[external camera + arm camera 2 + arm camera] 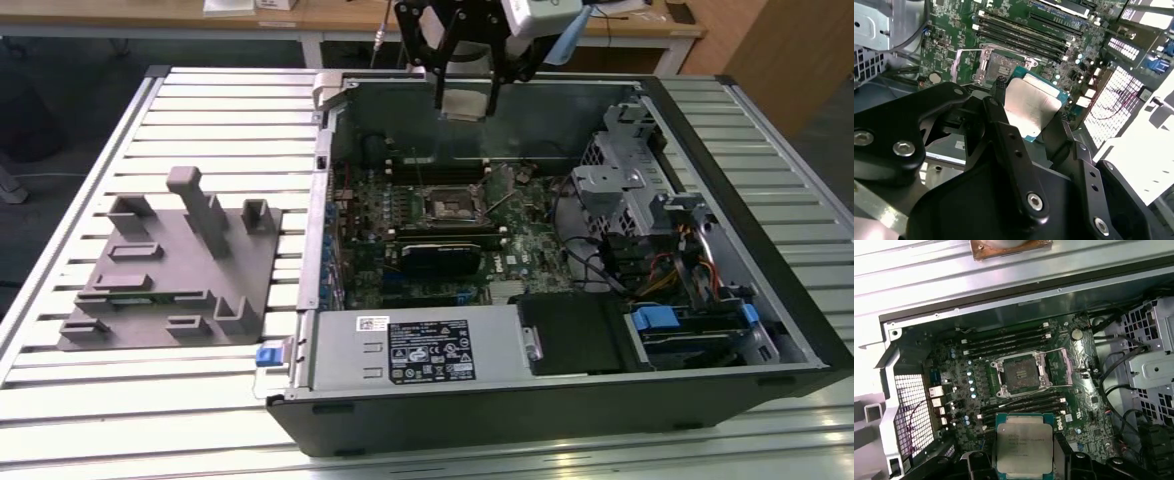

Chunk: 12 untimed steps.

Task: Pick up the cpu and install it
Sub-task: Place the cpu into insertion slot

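The pincer hung above the inside of the open computer case, its two fingers pinching the cpu by opposite edges. The chip was well clear of the board. In the first wrist view the cpu showed its silver top, and the socket lay open and bare, apart from it.

Here's the fine part, as I judged it: carry the chip level, square its edges to the socket frame, then come straight down. No sliding across the contacts, and no letting go before it sat flat.

The count: one cpu, one socket, one pincer, one computer case and one grey fixture, which stood beside the case on the slatted tabletop.
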Each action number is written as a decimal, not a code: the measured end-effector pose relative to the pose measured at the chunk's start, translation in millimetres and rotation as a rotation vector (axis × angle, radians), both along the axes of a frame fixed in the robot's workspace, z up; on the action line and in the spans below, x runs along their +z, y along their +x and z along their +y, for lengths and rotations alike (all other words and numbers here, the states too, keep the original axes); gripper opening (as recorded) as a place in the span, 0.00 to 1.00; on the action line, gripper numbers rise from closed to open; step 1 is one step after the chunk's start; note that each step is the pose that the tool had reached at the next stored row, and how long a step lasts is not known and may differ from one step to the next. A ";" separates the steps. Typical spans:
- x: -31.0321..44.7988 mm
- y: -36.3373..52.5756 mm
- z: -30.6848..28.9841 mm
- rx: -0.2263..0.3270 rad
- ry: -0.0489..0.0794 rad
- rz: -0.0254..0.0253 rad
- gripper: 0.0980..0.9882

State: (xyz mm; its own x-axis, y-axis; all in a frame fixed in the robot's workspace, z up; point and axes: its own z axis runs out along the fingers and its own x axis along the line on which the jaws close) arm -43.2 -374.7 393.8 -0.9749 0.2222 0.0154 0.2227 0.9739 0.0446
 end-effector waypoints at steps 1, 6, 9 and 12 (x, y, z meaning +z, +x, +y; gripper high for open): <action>0.0 0.0 0.0 -0.009 0.000 -0.0001 0.50; -0.2 0.0 0.0 -0.052 0.000 0.0000 0.50; -0.3 0.0 0.0 -0.077 0.000 -0.0001 0.50; -0.4 0.0 0.0 -0.101 0.000 0.0000 0.50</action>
State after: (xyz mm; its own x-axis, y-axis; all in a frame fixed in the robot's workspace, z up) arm -43.2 -374.7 393.4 -0.9474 0.3196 0.0154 0.3200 0.9464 0.0446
